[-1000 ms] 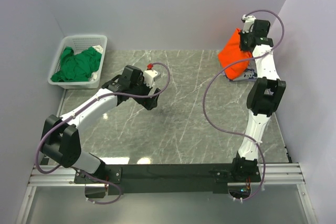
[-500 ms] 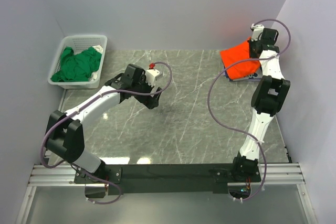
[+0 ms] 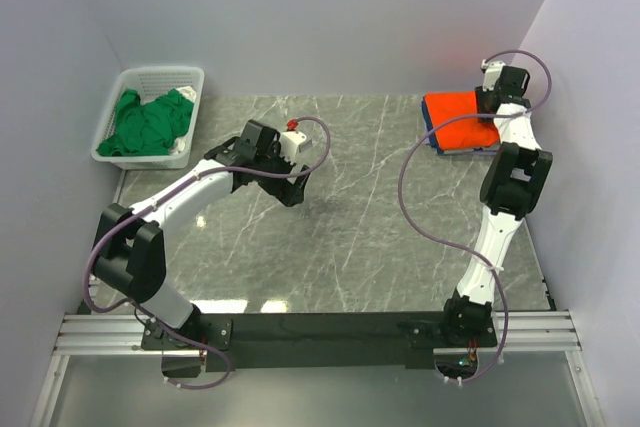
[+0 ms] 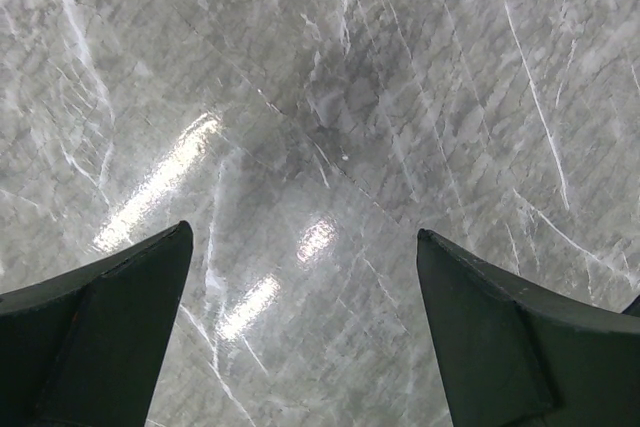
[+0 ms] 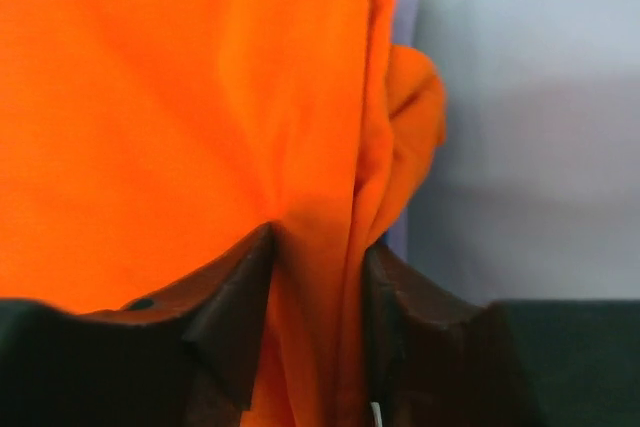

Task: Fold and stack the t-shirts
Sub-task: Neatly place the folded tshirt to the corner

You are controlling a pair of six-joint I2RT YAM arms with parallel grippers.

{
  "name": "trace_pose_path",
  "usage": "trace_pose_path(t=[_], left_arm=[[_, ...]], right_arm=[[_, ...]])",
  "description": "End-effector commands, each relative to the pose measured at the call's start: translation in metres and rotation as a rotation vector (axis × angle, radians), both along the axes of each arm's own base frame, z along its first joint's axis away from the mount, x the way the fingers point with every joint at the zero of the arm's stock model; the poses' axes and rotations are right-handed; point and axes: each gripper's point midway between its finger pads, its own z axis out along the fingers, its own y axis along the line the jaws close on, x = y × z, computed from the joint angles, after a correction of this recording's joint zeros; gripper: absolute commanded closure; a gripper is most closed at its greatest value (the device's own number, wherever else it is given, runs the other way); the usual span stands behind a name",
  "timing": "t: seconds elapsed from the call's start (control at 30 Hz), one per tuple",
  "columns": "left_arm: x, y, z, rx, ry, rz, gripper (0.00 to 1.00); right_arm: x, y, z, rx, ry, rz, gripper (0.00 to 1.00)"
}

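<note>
Table (image 4: 330, 97): grey marble-look, smooth, glossy. Orange t-shirt (image 5: 150, 97): matt cloth, creased. Basket (image 3: 160, 77): white plastic lattice.

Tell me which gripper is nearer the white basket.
Left. The left gripper hangs over the table to the basket's right; the right gripper is at the orange t-shirt in the far right corner.
</note>
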Motion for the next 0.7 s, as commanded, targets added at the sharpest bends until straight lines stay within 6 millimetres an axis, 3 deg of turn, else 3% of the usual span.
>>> trace_pose_path(t=[0.0, 0.1, 0.13, 0.2, 0.37, 0.47, 0.57, 0.6, 0.63, 0.67], left_arm=[[0.008, -0.005, 0.024, -0.035, -0.038, 0.015, 0.01], [0.008, -0.002, 0.028, -0.032, -0.050, 0.024, 0.01], [0.007, -0.001, 0.028, -0.029, -0.046, 0.027, 0.01], [0.006, 0.002, 0.033, -0.027, -0.060, 0.028, 0.01], [0.007, 0.009, 0.041, -0.019, -0.075, 0.032, 0.01], [0.008, 0.011, 0.042, -0.029, -0.066, 0.028, 0.01], [0.010, 0.013, 0.042, -0.031, -0.059, 0.022, 0.01], [0.012, 0.014, 0.043, -0.031, -0.060, 0.024, 0.01], [0.013, 0.015, 0.041, -0.030, -0.052, 0.022, 0.01], [0.014, 0.015, 0.041, -0.032, -0.049, 0.022, 0.01]], right_arm=[[0.001, -0.029, 0.024, -0.077, -0.062, -0.067, 0.53], [-0.002, -0.034, 0.049, -0.075, -0.097, -0.080, 0.52], [-0.005, -0.036, 0.066, -0.076, -0.124, -0.084, 0.52], [-0.008, -0.027, 0.093, -0.038, -0.168, -0.059, 0.52], [-0.013, -0.013, 0.138, 0.023, -0.250, -0.021, 0.50], [-0.011, -0.004, 0.148, 0.076, -0.275, 0.012, 0.50], [-0.003, 0.004, 0.144, 0.144, -0.294, 0.013, 0.52], [0.001, 0.006, 0.134, 0.174, -0.284, 0.015, 0.55], [0.006, 0.014, 0.139, 0.208, -0.300, 0.052, 0.59], [0.009, 0.017, 0.134, 0.243, -0.300, 0.049, 0.68]])
